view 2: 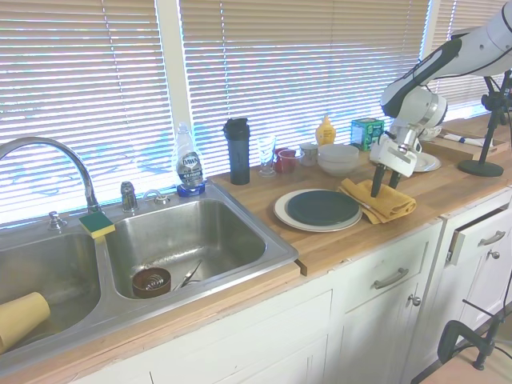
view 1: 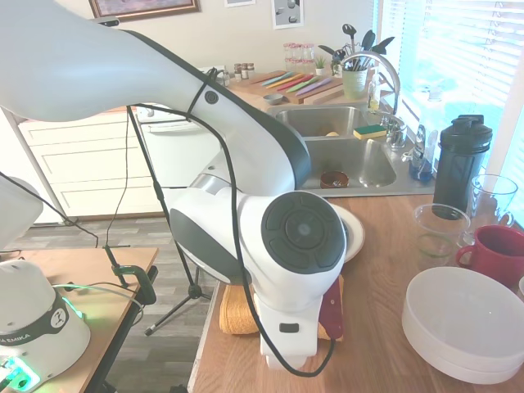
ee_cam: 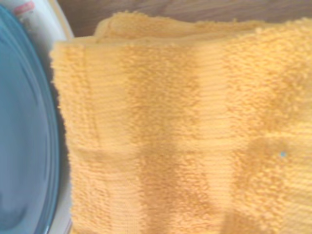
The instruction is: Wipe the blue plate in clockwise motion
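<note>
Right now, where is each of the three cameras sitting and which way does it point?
First exterior: behind the arm, facing the sink; arm fills the frame.
Second exterior: beyond the sink, looking along the counter at the blue plate, yellow towel and open gripper.
Wrist: straight down on the towel, plate edge beside it; no body visible.
Shared: towel.

Glossy blue plate (ee_cam: 22, 146), terry towel (ee_cam: 185, 136)
</note>
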Robot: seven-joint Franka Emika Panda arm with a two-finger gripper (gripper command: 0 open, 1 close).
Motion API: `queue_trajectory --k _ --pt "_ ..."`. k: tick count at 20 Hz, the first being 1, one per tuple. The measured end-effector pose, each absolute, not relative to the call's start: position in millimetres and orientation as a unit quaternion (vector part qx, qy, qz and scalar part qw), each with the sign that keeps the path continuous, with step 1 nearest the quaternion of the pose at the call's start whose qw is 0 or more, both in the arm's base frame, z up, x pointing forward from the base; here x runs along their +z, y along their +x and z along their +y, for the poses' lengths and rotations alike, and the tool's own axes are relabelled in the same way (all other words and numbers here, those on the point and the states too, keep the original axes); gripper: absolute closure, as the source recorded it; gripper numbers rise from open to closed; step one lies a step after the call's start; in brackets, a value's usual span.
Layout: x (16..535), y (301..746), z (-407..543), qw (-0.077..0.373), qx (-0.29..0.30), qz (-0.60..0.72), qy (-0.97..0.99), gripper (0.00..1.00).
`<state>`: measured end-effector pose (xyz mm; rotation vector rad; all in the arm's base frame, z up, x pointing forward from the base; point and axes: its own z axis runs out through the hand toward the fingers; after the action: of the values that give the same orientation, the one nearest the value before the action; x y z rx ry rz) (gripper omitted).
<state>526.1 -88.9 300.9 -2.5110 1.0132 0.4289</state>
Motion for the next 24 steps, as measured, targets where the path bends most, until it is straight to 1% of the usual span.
queue_trajectory --k 18,20,24 --pt "293.3 524.4 -97.3 0.198 0.157 0.371 -0.894 1.0" --pt "298.0 525.3 -101.1 0.194 0.145 0.374 -0.895 1.0" --pt "332.4 520.2 -109.1 0.161 0.097 0.399 -0.898 1.0"
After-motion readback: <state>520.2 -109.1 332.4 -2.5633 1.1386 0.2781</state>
